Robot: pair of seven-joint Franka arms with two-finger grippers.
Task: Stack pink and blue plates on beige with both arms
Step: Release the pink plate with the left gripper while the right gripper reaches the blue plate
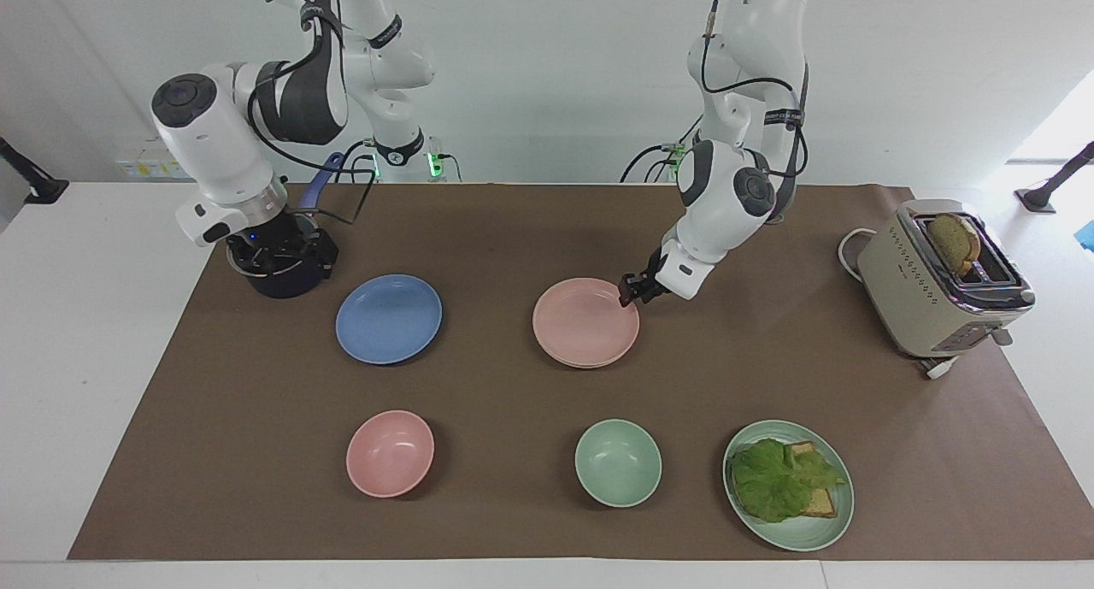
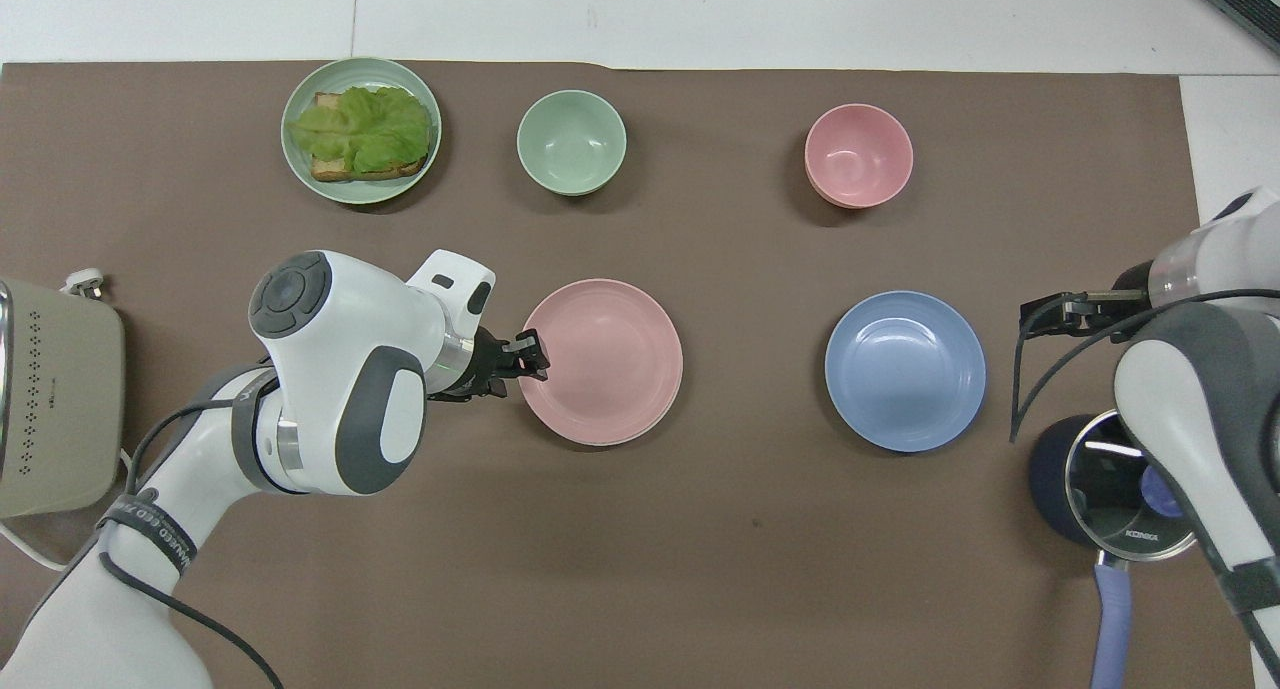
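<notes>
Closest to the robots, your right gripper (image 1: 282, 254) hangs high between the blue plate and the lidded saucepan (image 1: 275, 286) at the right arm's end of the brown mat (image 1: 513, 230). Its jaws are spread wide and hold nothing, which reads as getting ready to take the blue plate (image 1: 389, 318) just beside the pan.

A little farther out, the pink plate (image 1: 585, 320) sits flat and centred on the beige plate (image 1: 588, 366), so only a thin cream edge shows under it. That half of the stack looks finished. Your left gripper (image 1: 631, 291) is at the pink plate's rim on the side nearer the toaster, the spot from which a shallow plate is easiest to pinch. It is opening there to let go. The blue plate lies alone on the mat, beside the stack and well apart from it.

The toaster (image 1: 936, 281) stands clear at the left arm's end. Farthest out, the pink bowl (image 1: 390, 452), green bowl (image 1: 618, 462) and lettuce plate (image 1: 803, 539) stay out of the path.
</notes>
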